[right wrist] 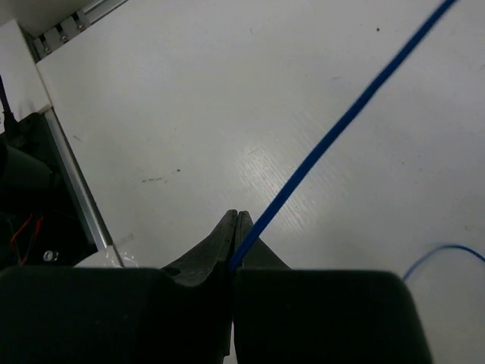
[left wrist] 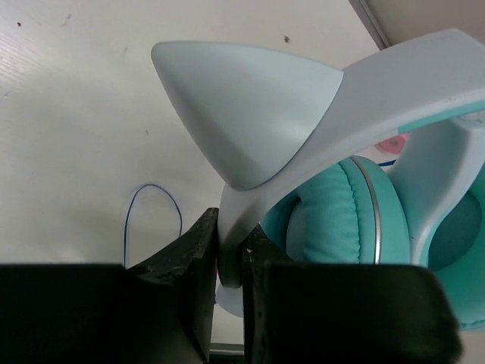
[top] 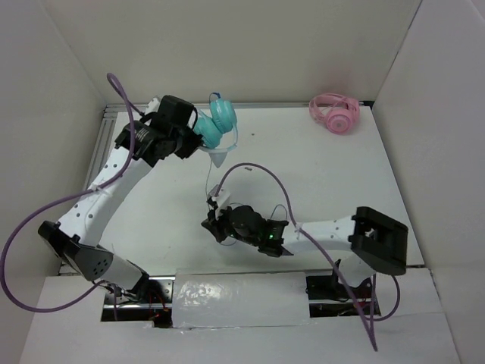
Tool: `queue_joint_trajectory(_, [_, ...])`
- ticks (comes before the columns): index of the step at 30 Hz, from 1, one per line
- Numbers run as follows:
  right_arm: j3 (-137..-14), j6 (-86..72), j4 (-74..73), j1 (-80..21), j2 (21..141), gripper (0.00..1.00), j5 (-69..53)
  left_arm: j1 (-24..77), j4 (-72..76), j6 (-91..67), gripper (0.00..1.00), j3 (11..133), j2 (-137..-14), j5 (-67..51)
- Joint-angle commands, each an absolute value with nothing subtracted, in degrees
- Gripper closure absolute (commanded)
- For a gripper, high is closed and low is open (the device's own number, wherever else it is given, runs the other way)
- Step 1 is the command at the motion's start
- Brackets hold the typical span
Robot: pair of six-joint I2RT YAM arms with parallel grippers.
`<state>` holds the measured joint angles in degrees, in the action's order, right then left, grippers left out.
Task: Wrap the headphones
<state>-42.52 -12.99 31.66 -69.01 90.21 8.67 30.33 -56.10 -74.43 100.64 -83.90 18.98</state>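
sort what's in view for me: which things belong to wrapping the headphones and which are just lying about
In the job:
- teal headphones, headband clamped in the left gripper
- blue cable, pinched in the right gripper

Lying about:
- pink headphones, at the far right

A robotics lab test cell: a plain white desk (top: 318, 174) boxed in by bare white panel walls (top: 53, 76), a left arm (top: 106, 189) and a right arm (top: 326, 231) bolted at its near edge, loose purple cables (top: 121, 89) trailing off them, aluminium framing (top: 104, 140) and exposed red wiring (right wrist: 24, 230) beside the desk
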Motion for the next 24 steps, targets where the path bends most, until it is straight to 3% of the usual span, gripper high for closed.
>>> queue_joint_trajectory(1, [-42.4,-12.2,22.6,-71.4,79.3,1.0,13.6,28.8,-55.2,-78.5,1.0,100.3,-82.4,23.4])
queue_joint_trajectory(6, [-46.3,-13.6,5.1,-73.4,66.9,1.0,19.2,27.9,-55.3,-81.3,1.0,92.0,-80.4,25.4])
queue_joint_trajectory(12, [-54.9,-14.8,-15.1,-73.0,60.6,1.0,37.9,27.6,-57.0,-80.3,1.0,83.3,-79.0,26.5])
queue_joint_trajectory(18, [-58.8,-8.9,-16.9,-70.1,57.2,1.0,49.2,27.9,-46.3,-67.6,1.0,72.2,-71.8,21.4])
queue_joint_trajectory(24, [-58.7,-1.2,-10.6,-63.8,53.9,1.0,41.8,28.3,-33.4,-57.7,1.0,60.4,-60.1,14.6])
